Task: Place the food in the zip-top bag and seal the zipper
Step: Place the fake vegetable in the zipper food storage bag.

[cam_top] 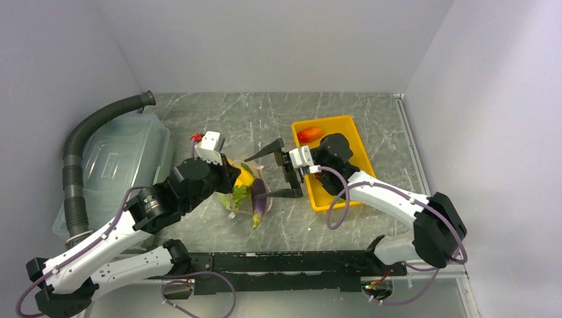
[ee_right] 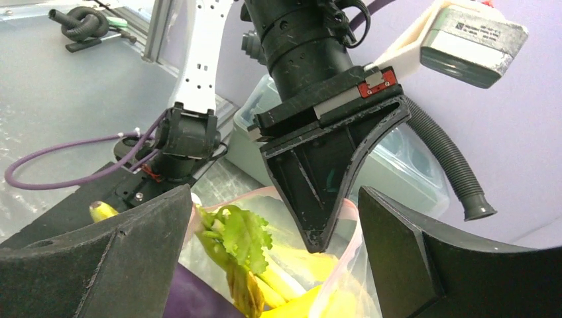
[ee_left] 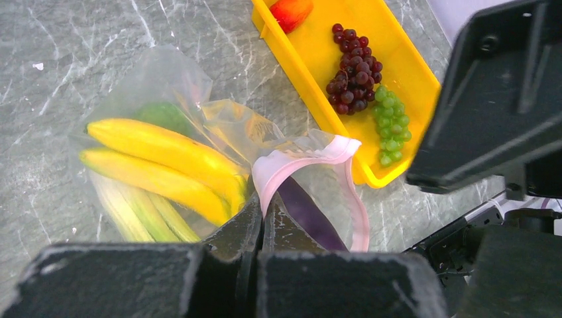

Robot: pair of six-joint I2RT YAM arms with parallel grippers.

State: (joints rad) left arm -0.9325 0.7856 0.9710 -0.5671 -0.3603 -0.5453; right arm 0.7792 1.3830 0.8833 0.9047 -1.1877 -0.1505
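The zip-top bag (cam_top: 246, 180) lies mid-table, its mouth facing the right arm. My left gripper (ee_left: 263, 207) is shut on the pink zipper (ee_left: 298, 159) and holds the mouth up. Inside the bag are the yellow bananas (ee_left: 159, 159), the pale green leek (ee_left: 142, 212) with its leafy top (ee_right: 242, 235), and a green round fruit (ee_left: 162, 114). The purple eggplant (cam_top: 258, 202) pokes out of the mouth. My right gripper (cam_top: 275, 172) is open just in front of the mouth, with nothing between its fingers. Dark grapes (ee_left: 354, 83), green grapes (ee_left: 391, 126) and a red-orange fruit (cam_top: 309, 134) sit in the yellow tray (cam_top: 358, 132).
A large translucent lidded bin (cam_top: 122, 159) stands at the left, with a grey corrugated hose (cam_top: 76, 152) curving over it. The yellow tray lies right of the bag, under the right arm. White walls close in the back and both sides.
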